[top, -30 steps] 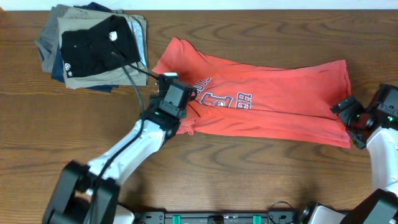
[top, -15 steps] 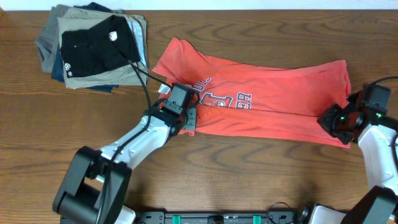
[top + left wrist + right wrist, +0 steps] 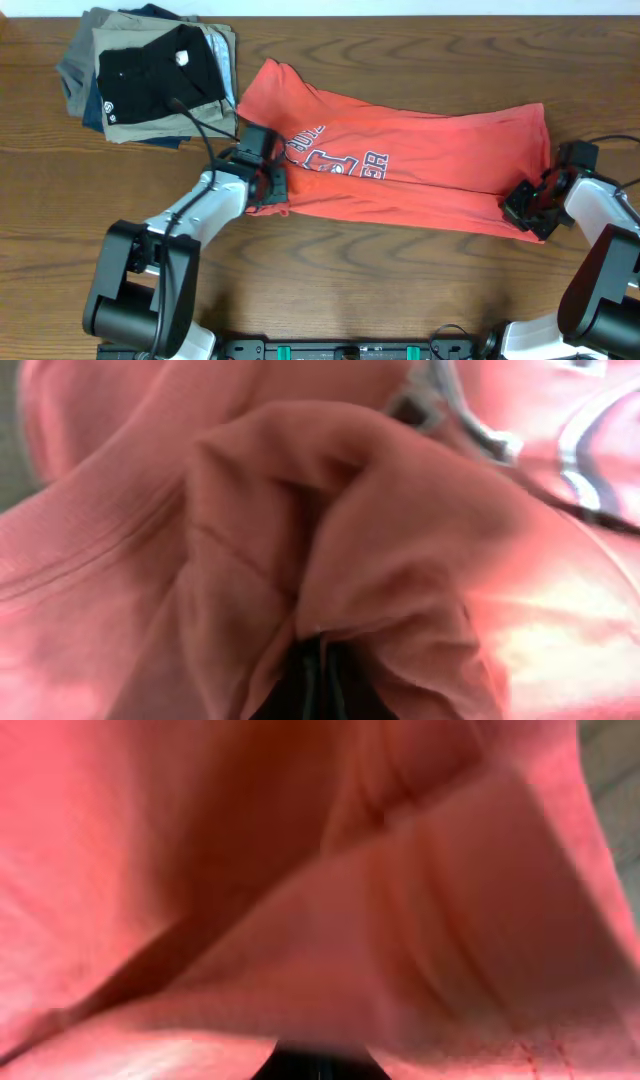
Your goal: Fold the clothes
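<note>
Both reach low: left pincer (image 3: 270, 190), right pincer (image 3: 521, 208) clamped on T-shirt (image 3: 430, 160).

T-shirt (image 3: 440, 165), middle of the desk (image 3: 420, 285): chest print (image 3: 340, 160) in dark-and-white block letters. Only the final letters "ER" can be read; the rest is creased. The smaller arched line above is illegible.

Black folded garment (image 3: 150, 85), far-left corner: white round mark (image 3: 108, 108) and white tag (image 3: 181, 57), neither legible.

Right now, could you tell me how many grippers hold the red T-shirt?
2: the left gripper pinches the near left edge of the T-shirt; the right gripper, its near right corner.
</note>
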`<state>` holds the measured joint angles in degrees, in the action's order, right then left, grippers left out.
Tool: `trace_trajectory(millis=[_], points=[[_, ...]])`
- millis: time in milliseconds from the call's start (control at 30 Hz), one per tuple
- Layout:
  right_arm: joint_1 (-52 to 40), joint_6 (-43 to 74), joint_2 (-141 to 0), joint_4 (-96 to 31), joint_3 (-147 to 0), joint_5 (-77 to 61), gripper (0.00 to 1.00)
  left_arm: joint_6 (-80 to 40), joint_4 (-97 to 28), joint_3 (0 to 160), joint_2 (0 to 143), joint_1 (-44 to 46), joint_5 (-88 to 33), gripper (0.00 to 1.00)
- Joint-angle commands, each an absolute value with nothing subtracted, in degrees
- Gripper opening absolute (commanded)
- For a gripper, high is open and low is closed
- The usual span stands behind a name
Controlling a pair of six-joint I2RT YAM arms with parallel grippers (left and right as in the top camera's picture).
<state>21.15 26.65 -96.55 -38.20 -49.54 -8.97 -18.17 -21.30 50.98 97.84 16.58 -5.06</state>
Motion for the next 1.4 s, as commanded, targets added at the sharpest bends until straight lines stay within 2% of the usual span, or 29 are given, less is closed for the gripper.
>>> trace_trajectory(millis=[0,333,567,633,667,767,833,1067,1200,1367], points=[[20.82,30.24,-99.55,-39.09,-48.34,-5.34,0.01,-20.29,-26.52,50.19,99.0,13.8,-2.98,0.06],[21.04,33.41,-92.47,-50.61,-54.06,6.39,0.01,-34.68,-42.28,50.19,92.14,13.82,-3.46,0.06],[20.99,32.97,-84.16,-55.44,-58.17,4.03,0.01,-35.0,-45.28,50.19,77.84,17.23,-3.88,0.06],[20.93,30.22,-81.76,-55.22,-58.5,-0.56,0.03,-34.33,-43.38,50.19,74.5,17.39,-3.86,0.47],[20.93,28.56,-80.86,-54.96,-58.5,-3.16,0.06,-32.25,-41.63,50.22,73.19,17.34,-3.86,0.53],[20.93,24.93,-78.89,-54.83,-58.5,-10.04,0.16,-26.92,-36.38,50.28,71.94,16.14,-3.9,0.56],[20.93,23.03,-78.39,-55.4,-58.5,-12.58,0.19,-25.69,-33.45,50.28,72.62,14.63,-4.12,0.56],[20.91,22.0,-78.35,-58.04,-58.48,-13.63,0.2,-17.12,-22.24,50.35,79.77,8.49,-4.14,0.8],[20.4,21.96,-78.35,-58.3,-58.48,-13.82,0.2,-13.21,-16.01,50.87,85.97,6.0,-9.17,0.85],[18.94,21.96,-78.35,-58.24,-58.43,-13.74,0.2,-13.13,-13.58,53.67,94.48,5.15,-11.42,0.86]])
